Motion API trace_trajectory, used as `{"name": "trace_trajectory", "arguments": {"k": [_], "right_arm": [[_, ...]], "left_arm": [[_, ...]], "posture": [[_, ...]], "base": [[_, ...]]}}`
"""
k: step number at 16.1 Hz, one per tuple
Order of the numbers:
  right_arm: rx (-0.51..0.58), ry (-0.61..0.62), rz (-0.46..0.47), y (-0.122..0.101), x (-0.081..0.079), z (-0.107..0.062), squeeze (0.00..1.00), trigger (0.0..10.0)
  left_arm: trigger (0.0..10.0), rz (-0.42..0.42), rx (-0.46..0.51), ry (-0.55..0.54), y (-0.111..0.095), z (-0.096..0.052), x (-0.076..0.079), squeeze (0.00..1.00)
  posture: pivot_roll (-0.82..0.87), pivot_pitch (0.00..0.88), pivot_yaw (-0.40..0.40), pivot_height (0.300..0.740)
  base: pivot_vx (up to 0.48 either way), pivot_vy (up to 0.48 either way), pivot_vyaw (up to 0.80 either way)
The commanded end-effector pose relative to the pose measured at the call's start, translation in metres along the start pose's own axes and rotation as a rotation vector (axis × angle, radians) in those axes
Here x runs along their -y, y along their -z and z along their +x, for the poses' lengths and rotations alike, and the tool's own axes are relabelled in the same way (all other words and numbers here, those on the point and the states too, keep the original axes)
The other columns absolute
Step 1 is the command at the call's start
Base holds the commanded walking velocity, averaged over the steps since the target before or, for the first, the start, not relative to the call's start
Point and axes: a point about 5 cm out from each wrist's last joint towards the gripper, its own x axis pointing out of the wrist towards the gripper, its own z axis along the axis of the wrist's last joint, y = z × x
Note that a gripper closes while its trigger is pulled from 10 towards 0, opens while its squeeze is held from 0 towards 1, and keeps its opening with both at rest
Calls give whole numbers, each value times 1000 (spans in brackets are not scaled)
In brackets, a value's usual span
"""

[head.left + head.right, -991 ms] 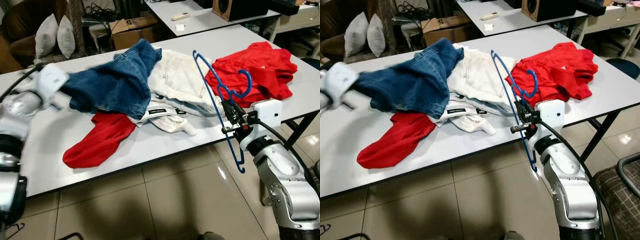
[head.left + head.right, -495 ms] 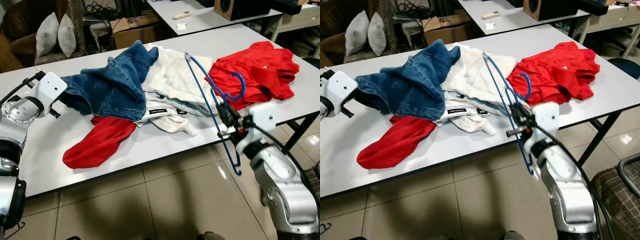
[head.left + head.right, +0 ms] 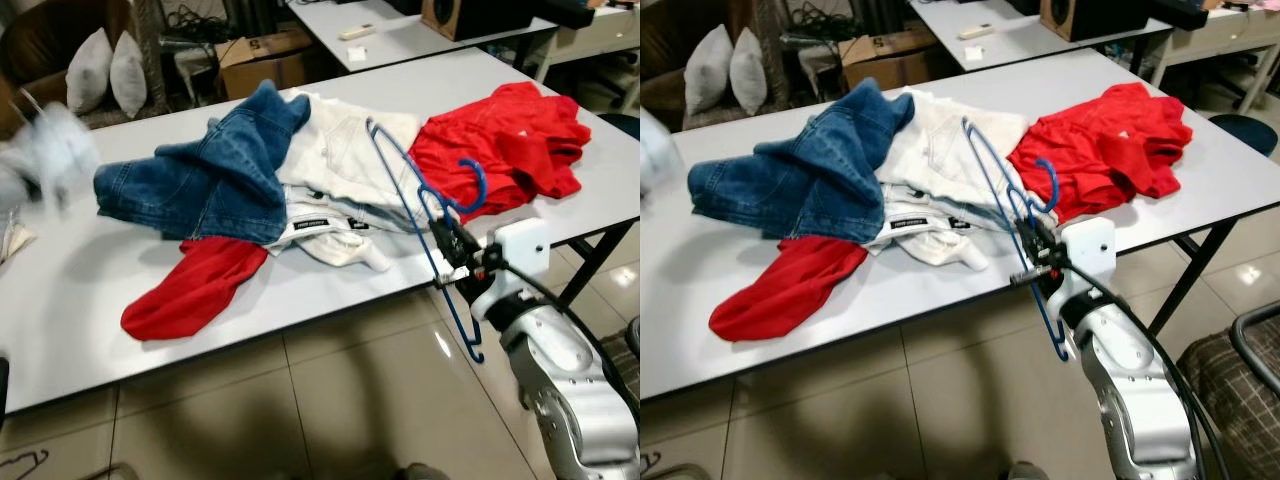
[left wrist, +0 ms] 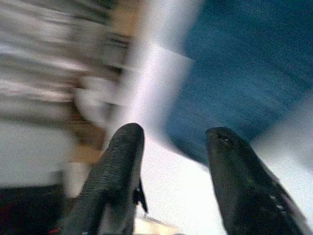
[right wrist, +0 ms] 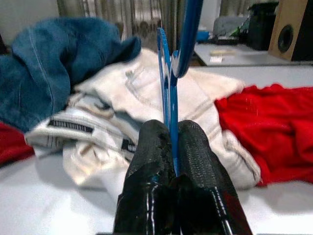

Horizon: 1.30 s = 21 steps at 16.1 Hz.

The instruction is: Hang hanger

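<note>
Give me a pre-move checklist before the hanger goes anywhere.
1. Right gripper grip on the blue hanger: jaws shut on the wire, ok.
2. Hanger free of clothes: cannot tell; it rises just over the white garment.
3. Hook clear of the red shirt: cannot tell.
4. Left gripper position: blurred, beside the jeans, jaws open, cannot tell.
5. A rail to hang it on: none visible, not ok.
</note>
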Motion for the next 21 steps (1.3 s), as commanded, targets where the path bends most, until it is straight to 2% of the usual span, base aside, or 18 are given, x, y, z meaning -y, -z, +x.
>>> {"name": "trace_trajectory", "arguments": {"k": [1, 2, 4, 5, 7, 8, 9, 10, 12, 14, 18, 19, 21], "right_arm": [[10, -14, -17, -3, -3, 1, 0, 10000], [14, -9, -18, -3, -2, 0, 0, 10000], [22, -1, -14, -3, -1, 0, 0, 10000], [24, -2, -14, -3, -2, 0, 0, 10000], [26, -16, -17, -3, -8, 2, 0, 10000], [27, -23, -19, -3, -12, 3, 0, 10000], [32, -29, -14, -3, -16, 5, 0, 10000], [34, -32, -12, -3, -18, 6, 0, 10000], [33, -48, -7, -2, -24, 6, 0, 10000], [28, -52, -4, 0, -28, 5, 0, 10000], [21, -50, -4, 1, -33, 4, 0, 10000], [16, -52, -3, 2, -35, 4, 0, 10000], [10, -58, -6, 3, -37, 4, 0, 10000]], "left_arm": [[10000, 4, 7, 124, 7, -1, 16, 1000], [10000, -65, 139, 141, -5, 1, 23, 1000], [10000, -104, 328, 173, -29, 5, 35, 1000], [10000, -94, 359, 185, -36, 9, 42, 1000], [10000, -34, 404, 210, -56, 23, 68, 1000], [10000, -36, 432, 223, -65, 28, 78, 1000], [10000, -6, 433, 229, -74, 33, 88, 545], [10000, 14, 422, 226, -77, 36, 91, 24], [10000, 54, 376, 192, -81, 44, 96, 0], [10000, 49, 345, 98, -87, 50, 91, 0], [10000, 105, 242, -31, -85, 57, 82, 0], [10000, 140, 193, -60, -82, 60, 80, 0], [10000, 152, 187, -39, -81, 60, 83, 0]], "posture": [[-45, 0, 120, 740], [-41, 0, 117, 740], [-38, 0, 112, 740], [-37, 0, 110, 740], [-42, 0, 112, 740], [-44, 0, 113, 740], [-48, 0, 117, 740], [-50, 0, 118, 740], [-58, 0, 122, 740], [-64, 0, 125, 740], [-74, 0, 128, 740], [-76, 0, 127, 740], [-82, 0, 131, 740]], "base": [[0, 0, 0], [0, 0, 0], [0, 0, 0], [0, 0, 0], [0, 0, 0], [0, 0, 0], [0, 0, 0], [0, 0, 0], [0, 0, 0], [0, 0, 0], [0, 0, 0], [0, 0, 0], [0, 0, 0]]}}
